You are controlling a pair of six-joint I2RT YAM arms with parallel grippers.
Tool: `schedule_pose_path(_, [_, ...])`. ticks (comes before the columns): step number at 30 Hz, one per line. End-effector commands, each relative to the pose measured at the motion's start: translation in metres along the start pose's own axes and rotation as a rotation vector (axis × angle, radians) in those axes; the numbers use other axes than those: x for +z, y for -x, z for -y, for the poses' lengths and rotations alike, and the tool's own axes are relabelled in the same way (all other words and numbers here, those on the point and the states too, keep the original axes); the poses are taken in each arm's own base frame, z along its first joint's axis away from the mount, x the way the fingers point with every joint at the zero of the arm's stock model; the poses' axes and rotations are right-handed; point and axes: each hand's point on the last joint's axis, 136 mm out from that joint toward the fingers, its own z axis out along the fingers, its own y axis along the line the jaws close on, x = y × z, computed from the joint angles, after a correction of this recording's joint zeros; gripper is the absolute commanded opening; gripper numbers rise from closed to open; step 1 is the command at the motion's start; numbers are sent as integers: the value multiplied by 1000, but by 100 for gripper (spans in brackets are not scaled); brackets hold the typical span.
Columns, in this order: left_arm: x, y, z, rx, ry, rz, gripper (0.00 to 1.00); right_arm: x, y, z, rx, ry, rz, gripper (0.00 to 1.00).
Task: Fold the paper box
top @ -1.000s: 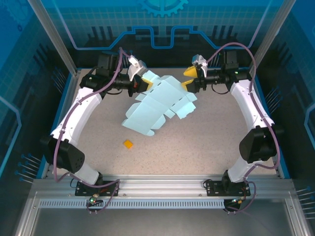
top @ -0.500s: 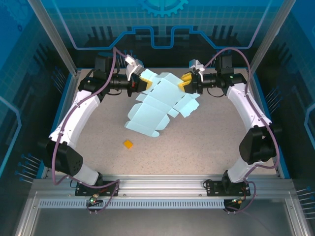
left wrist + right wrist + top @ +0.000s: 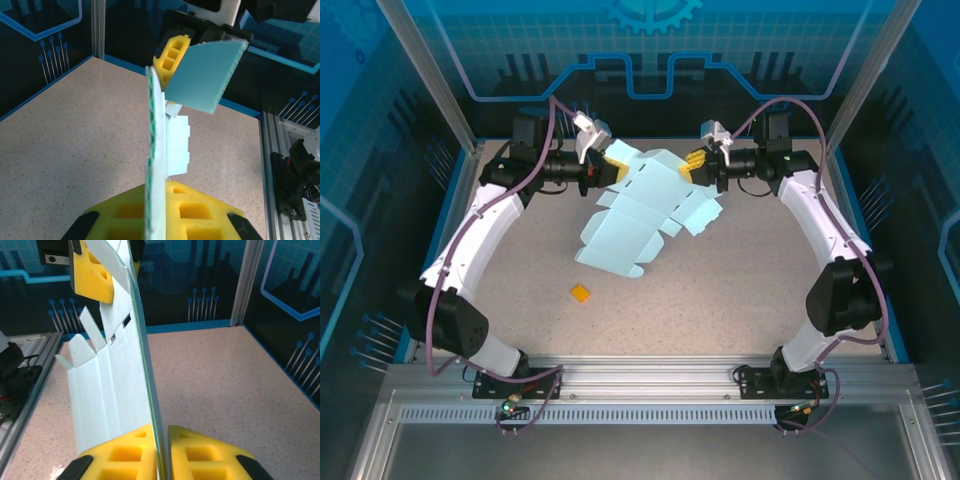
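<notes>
Paper box (image 3: 638, 215): open die-cut sheet, far side of desk (image 3: 740, 290), top lifted, low corner prob. on desk. Left gripper (image 3: 617, 168): clenched on an upper edge; right gripper: still closing on another. Progress: early; creases only, no walls/tabs closed

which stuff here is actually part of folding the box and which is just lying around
Part of the job:
paper box, a pale blue die-cut sheet lifted at its far edge
left end effector, clamped on the sheet's far left edge
right end effector, closing on its far right edge

Just lying about:
orange square, alone on the table, apart from the sheet
</notes>
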Motion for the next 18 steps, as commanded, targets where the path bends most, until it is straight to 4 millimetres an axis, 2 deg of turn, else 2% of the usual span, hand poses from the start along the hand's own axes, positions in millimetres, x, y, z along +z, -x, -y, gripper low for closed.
schedule_pose_path(1, [-4,10,3,-50,-10,48,0,-1,7,3,-53,-120,-24,11])
schedule_pose_path(6, [-6,12,-7,-166,61,107,0,-5,0,13,-143,-345,-61,10])
schedule_pose_path(14, [-3,5,-22,-355,112,141,0,12,-12,13,-332,-641,-149,8])
schedule_pose_path(18, [0,0,-28,-405,120,136,0,21,-18,8,-431,-712,-197,7])
